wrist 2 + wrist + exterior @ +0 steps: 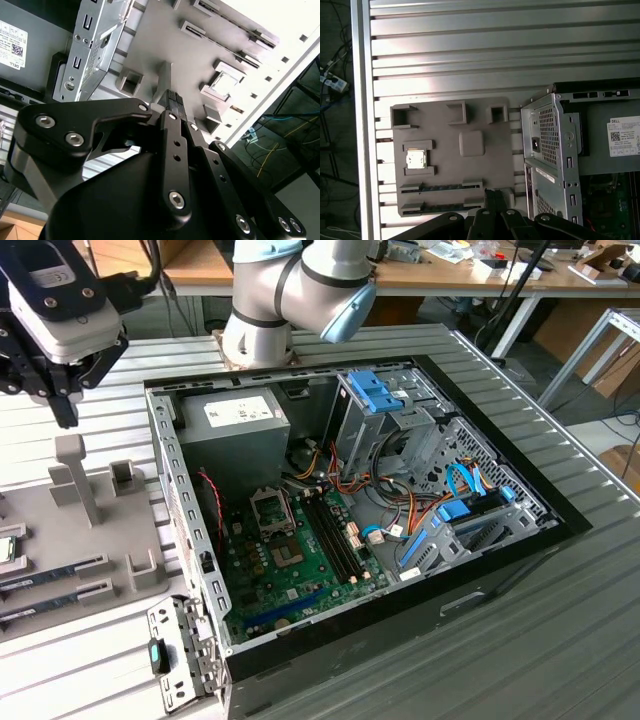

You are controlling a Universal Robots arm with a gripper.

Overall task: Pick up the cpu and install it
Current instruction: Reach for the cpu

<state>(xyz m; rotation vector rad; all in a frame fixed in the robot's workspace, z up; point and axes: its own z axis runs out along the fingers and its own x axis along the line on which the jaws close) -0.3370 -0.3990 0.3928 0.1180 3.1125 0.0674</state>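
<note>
Presently, cpu (416, 159): flat silver-grey metal square, in grey plastic tray (495, 165).
Count: one; two long dark memory sticks (442, 187).
Black gripper (172, 97) jaws: closed, empty.

**Item 1.** A white label (238, 412) is sitting on the top face of the grey power supply (232, 445), upper middle of the exterior view, inside the open computer case (500, 550). Its print is appearing too small to read there. In the first wrist view the label (624, 137) is showing a small square code above several rows of fine print. In the second wrist view the label (11, 39) is showing the code again beside short lines.

**Item 2.** A narrow white sticker (544, 175) is lying on the case's perforated metal wall (547, 130). Its print is not resolving.

**Item 3.** The cpu (416, 159) is resting in the grey holder (470, 120). Its metal top is glaring, and any marking is staying illegible.
</note>
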